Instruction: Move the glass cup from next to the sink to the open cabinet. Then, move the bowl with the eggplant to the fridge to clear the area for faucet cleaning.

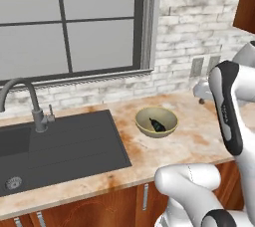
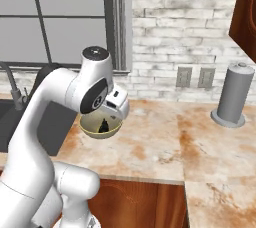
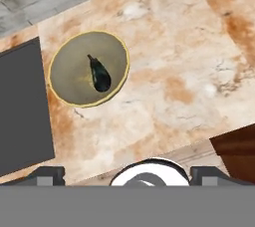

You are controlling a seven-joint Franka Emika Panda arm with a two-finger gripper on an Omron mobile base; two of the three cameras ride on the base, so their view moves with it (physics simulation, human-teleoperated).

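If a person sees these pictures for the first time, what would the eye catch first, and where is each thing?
The white robot arm probably draws the eye first, bending over the counter in the foreground. Next comes the olive-tan bowl on the marbled counter just right of the black sink, with a small dark eggplant lying inside it. The arched grey faucet stands behind the sink, under the window.

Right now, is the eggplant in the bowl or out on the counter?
In the bowl. The eggplant lies inside the bowl, well within its rim, and the bowl stands upright on the counter beside the sink.
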